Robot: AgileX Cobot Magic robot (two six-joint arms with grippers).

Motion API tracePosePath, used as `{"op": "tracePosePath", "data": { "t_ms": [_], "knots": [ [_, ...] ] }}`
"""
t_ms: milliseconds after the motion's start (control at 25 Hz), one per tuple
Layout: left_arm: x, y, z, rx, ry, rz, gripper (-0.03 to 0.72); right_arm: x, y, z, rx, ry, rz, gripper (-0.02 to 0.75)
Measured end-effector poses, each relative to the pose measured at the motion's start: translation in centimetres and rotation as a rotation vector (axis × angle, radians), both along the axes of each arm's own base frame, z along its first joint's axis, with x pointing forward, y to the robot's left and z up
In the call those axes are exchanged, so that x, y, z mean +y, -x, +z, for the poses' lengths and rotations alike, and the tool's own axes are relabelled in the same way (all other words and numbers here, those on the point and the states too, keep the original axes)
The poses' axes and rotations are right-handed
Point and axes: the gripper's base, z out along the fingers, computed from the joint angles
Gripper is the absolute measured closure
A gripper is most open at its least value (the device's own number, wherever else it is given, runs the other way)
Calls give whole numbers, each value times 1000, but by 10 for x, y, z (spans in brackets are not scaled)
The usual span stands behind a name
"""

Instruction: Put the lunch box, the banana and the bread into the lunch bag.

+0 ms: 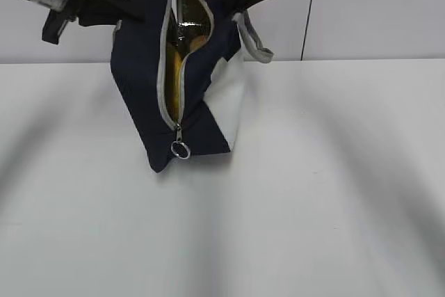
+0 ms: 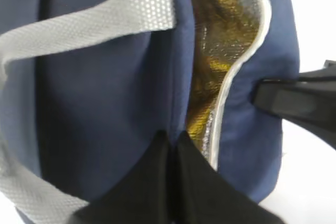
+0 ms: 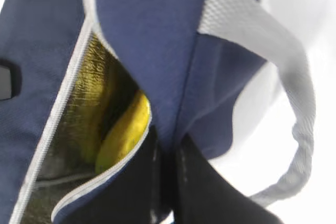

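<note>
The dark navy lunch bag [image 1: 139, 81] hangs tipped above the white table, its zipper open along the front with the ring pull [image 1: 181, 149] at the bottom. The banana [image 1: 175, 78] shows yellow inside the opening; it also shows in the right wrist view [image 3: 123, 132]. A golden-brown bit of the bread [image 1: 197, 44] shows higher in the opening. The lunch box is hidden. My left gripper [image 2: 172, 139] is shut on the bag's left rim fabric. My right gripper [image 3: 167, 145] is shut on the bag's right rim fabric. Both hold the top edges apart.
The bag's grey strap handles [image 1: 256, 41] hang at its right side and show in the left wrist view [image 2: 79, 24]. The foil lining [image 2: 220, 30] lines the inside. The white table [image 1: 334, 186] spreads in front, with a pale wall behind.
</note>
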Motion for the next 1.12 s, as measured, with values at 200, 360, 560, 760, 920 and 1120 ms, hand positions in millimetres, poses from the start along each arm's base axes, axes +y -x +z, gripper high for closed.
{"op": "tracePosePath", "data": {
  "t_ms": [200, 360, 560, 760, 920, 1120],
  "knots": [
    [-7, -8, -11, -9, -8, 16, 691, -2, 0, -15, 46, 26, -5, 743],
    [-9, -16, -25, 24, 1, 21, 691, -2, 0, -26, 79, 41, -2, 743],
    [-12, -19, -30, 42, 32, 24, 691, -1, -2, -30, 86, 43, 1, 744],
    [-12, -21, -31, 32, 27, 39, 691, 2, -7, -42, 108, 37, 3, 744],
    [-12, -26, -44, 61, 21, 41, 691, 4, -12, -55, 139, 32, 3, 744],
    [-13, -30, -57, 96, 18, 39, 691, 6, -16, -67, 160, 37, 2, 744]
  ]
}}
